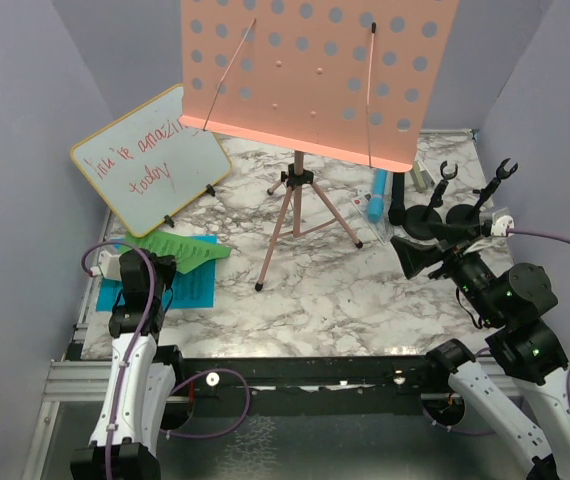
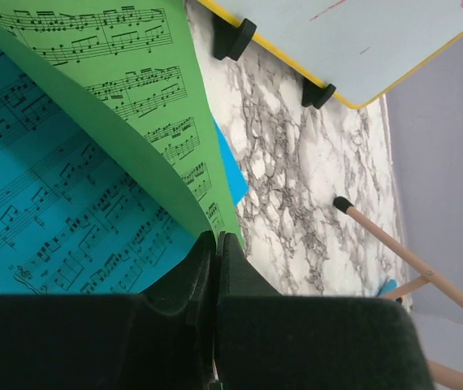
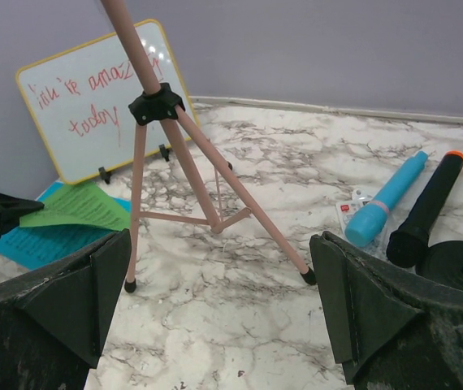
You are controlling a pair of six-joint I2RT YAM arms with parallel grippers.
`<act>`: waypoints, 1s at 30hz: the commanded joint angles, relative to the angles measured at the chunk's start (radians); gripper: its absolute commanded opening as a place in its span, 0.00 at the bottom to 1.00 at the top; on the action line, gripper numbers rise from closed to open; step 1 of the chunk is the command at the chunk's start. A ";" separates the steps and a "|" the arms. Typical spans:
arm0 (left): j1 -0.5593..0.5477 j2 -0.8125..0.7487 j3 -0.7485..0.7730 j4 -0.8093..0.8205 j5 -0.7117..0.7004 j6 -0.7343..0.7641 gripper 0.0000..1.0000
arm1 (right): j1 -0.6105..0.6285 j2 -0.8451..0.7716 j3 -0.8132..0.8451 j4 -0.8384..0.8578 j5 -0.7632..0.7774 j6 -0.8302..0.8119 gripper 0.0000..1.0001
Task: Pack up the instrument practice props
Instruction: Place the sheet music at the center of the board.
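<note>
The pink tripod music holder (image 1: 315, 70) stands mid-table, its legs (image 3: 166, 138) ahead of my right gripper. My left gripper (image 1: 155, 268) is shut on a corner of the green music sheet (image 2: 134, 81), which curls up over the blue music sheet (image 2: 45, 203). My right gripper (image 3: 219, 284) is open and empty, high over the marble near the tripod's feet. The blue microphone (image 3: 386, 199) and the black microphone (image 3: 426, 207) lie side by side at the right. Two black round-based mic holders (image 1: 427, 218) (image 1: 462, 213) stand just beyond my right gripper (image 1: 412, 255).
The yellow-framed whiteboard (image 1: 150, 155) with red writing stands at the back left on black feet, also in the left wrist view (image 2: 361, 41). A small grey-green block (image 1: 420, 175) lies behind the microphones. A small white packet (image 3: 353, 213) lies by the blue microphone. Grey walls enclose the table.
</note>
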 commanded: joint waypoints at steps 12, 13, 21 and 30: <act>-0.016 -0.259 -0.212 0.057 -0.152 -0.216 0.00 | 0.033 -0.034 -0.012 0.004 0.040 -0.027 1.00; -0.017 -0.272 -0.224 0.056 -0.158 -0.232 0.00 | 0.034 -0.035 -0.011 0.004 0.040 -0.027 1.00; -0.017 -0.264 -0.265 0.061 -0.158 -0.313 0.00 | 0.038 -0.035 -0.012 0.004 0.065 -0.030 1.00; -0.016 -0.331 -0.268 -0.089 -0.162 -0.436 0.00 | 0.041 -0.033 -0.019 0.016 0.060 -0.027 1.00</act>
